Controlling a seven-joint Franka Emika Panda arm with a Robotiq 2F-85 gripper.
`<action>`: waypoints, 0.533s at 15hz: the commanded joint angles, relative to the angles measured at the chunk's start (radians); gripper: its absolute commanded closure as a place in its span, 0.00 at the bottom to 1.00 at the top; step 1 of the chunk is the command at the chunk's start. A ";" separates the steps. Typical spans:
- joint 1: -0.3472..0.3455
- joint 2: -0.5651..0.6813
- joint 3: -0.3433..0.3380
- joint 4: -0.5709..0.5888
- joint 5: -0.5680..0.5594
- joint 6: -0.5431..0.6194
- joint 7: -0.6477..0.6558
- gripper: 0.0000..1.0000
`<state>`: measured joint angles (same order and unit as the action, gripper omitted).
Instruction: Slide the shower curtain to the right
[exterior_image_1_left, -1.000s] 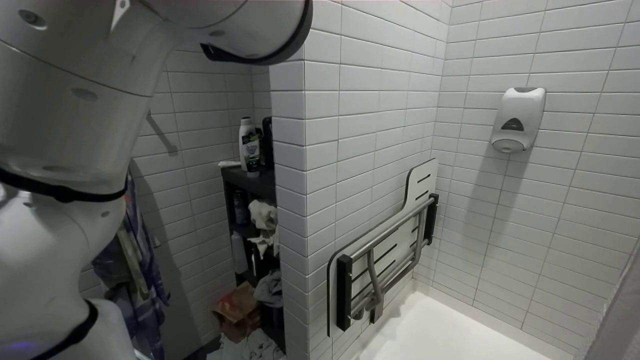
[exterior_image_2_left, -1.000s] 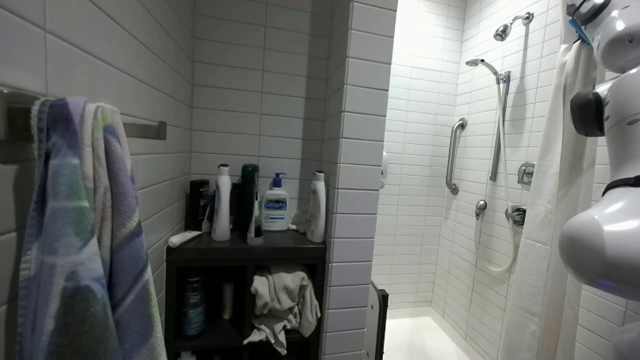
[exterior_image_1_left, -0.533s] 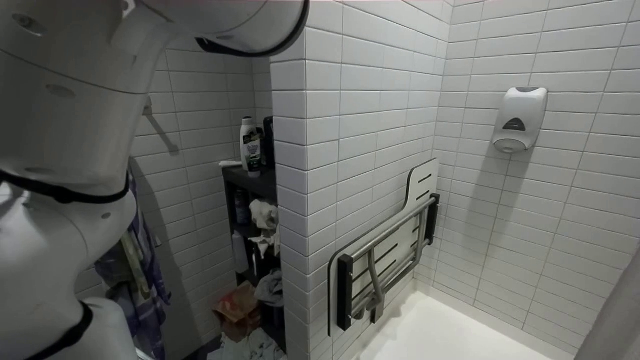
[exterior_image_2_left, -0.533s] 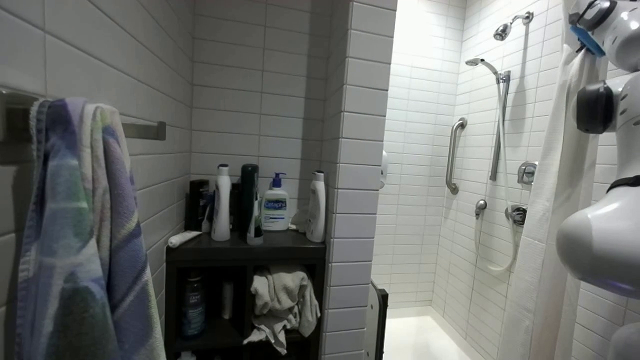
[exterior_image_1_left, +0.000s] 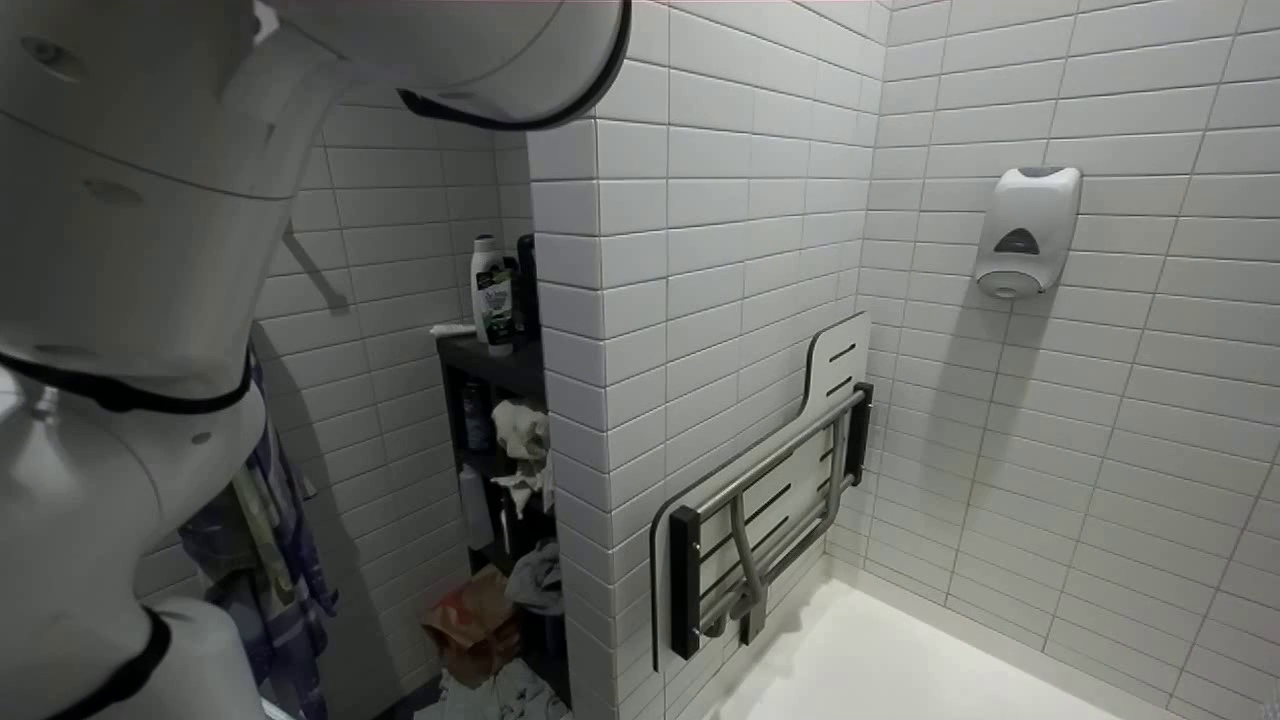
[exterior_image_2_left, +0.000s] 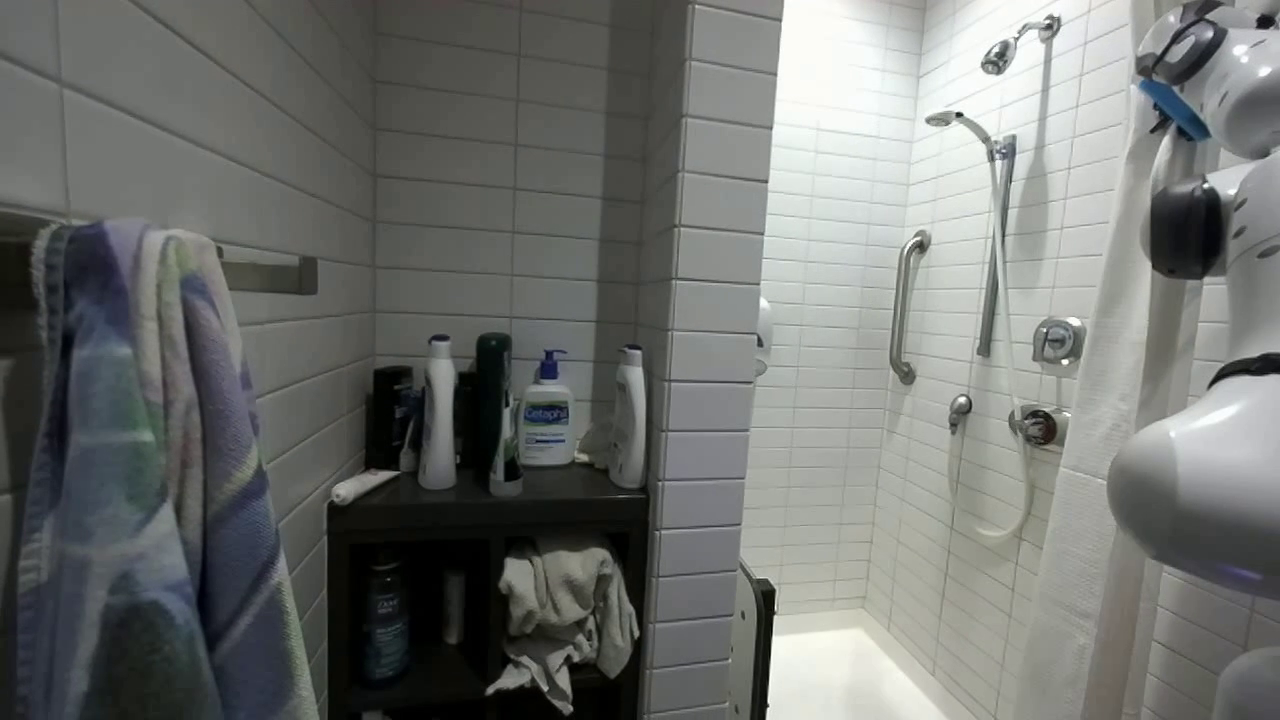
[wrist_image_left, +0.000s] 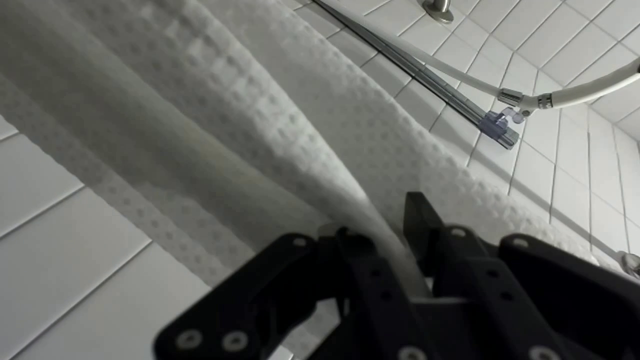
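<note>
The white shower curtain (exterior_image_2_left: 1085, 520) hangs in soft vertical folds at the right side of the shower opening in an exterior view. In the wrist view the curtain (wrist_image_left: 370, 135) runs diagonally, and one fold passes down between the fingers. My gripper (wrist_image_left: 385, 225) is open around this fold, with a finger on each side; the curtain partly covers the left fingertip. In an exterior view my gripper (exterior_image_2_left: 1165, 125) is small, high at the right, against the upper curtain, beside a blue part. In another exterior view the gripper is out of frame above, and the curtain is practically out of view.
A tiled partition wall (exterior_image_1_left: 610, 400) bears a folded shower seat (exterior_image_1_left: 770, 520). A black shelf (exterior_image_2_left: 490, 510) holds bottles. A blue patterned towel (exterior_image_2_left: 150, 480) hangs at the left. A grab bar (exterior_image_2_left: 908, 305) and a hand-shower rail (exterior_image_2_left: 995, 250) are inside the shower.
The curtain's edge has moved right in both exterior views, nearly leaving one of them. The gripper has come slightly lower and to the right. Both exterior pictures have shifted a little.
</note>
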<state>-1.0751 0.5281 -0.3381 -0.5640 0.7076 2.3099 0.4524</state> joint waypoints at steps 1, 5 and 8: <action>-0.046 0.012 0.088 0.033 -0.067 -0.004 0.024 0.72; -0.046 0.012 0.088 0.033 -0.067 -0.004 0.024 0.72; -0.061 -0.001 0.113 0.031 -0.059 -0.039 0.017 0.45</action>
<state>-1.0839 0.5283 -0.3179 -0.5629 0.6958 2.3099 0.4525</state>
